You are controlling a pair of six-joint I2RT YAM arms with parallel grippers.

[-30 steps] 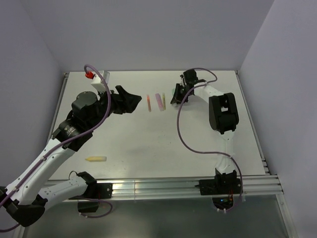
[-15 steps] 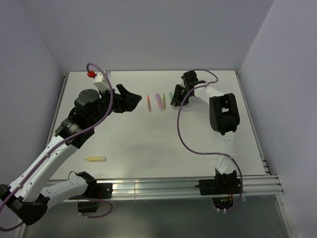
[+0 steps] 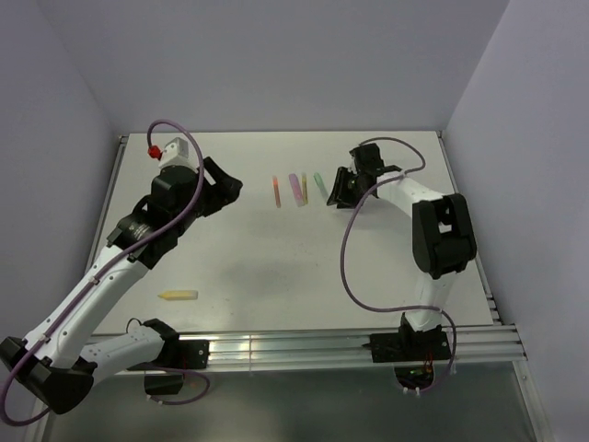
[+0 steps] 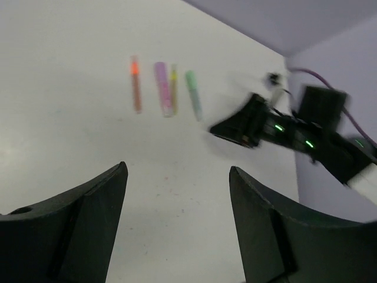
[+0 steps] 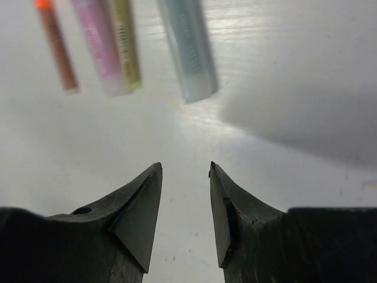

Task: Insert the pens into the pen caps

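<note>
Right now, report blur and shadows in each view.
Left wrist: the right arm is motion-smeared, the pens soft. Right wrist: the green pen and its neighbours are out of focus; a broad soft shadow lies right of it. Top external: sharp, evenly lit.

White table (image 3: 276, 267), and in the upper middle of the frame four pens lie on it in a row: an orange pen (image 3: 276, 191), a pink pen (image 3: 294, 188) right against an olive-yellow pen (image 3: 304, 188), then a mint green pen (image 3: 319, 183); a yellow pen (image 3: 178, 296) lies alone at lower left
</note>
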